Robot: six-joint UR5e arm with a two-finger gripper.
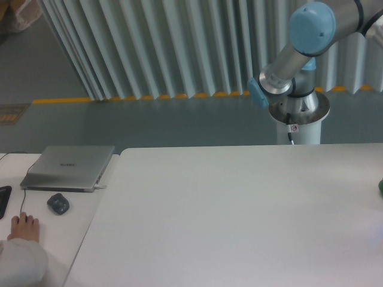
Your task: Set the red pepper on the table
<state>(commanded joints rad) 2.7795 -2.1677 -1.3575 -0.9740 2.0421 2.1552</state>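
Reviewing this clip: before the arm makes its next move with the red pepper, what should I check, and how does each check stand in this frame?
1. Red pepper in view: not ok, none visible.
2. Gripper in view: not ok, the arm leaves the frame at the upper right.
3. Grip on the pepper: cannot tell.
4. Free space on the table: ok, the white top is bare, only a green sliver at its right edge.
5. Person's hand off the table: ok, it rests on the side desk over a corded mouse.

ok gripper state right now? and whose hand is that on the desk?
Gripper: out of frame, only the arm shows.
Person's hand: on the side desk, over a corded mouse.
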